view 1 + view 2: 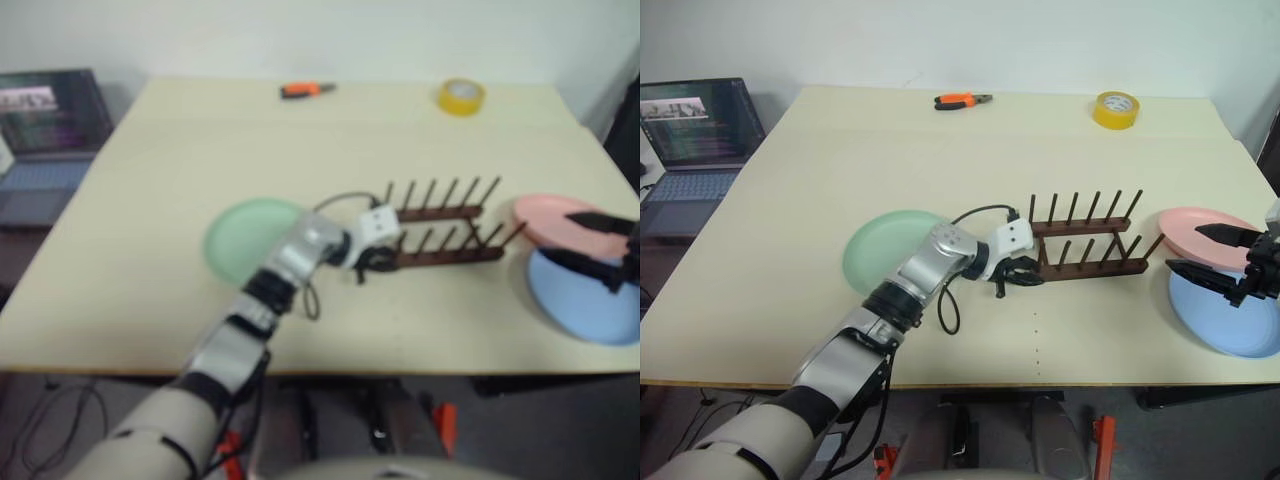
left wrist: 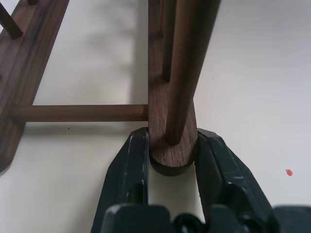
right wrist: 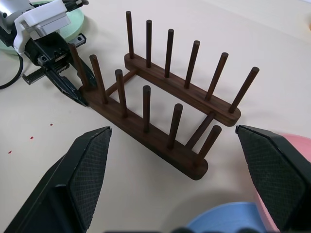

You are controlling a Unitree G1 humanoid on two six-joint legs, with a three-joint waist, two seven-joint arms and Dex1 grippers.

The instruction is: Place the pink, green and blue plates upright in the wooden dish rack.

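Table (image 1: 790, 250): three plates (image 1: 885, 248), one rack (image 1: 1090, 250), one tape roll (image 1: 1115, 109), one pliers (image 1: 962, 100).

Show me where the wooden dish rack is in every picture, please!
Left eye view: the wooden dish rack sits right of centre on the table.
Right eye view: right of centre, between the green plate and the pink plate.
Left wrist view: up close; one rail end sits between the left claw's fingers.
Right wrist view: the middle, whole rack.
Shared landmark: the left claw at the rack's end.
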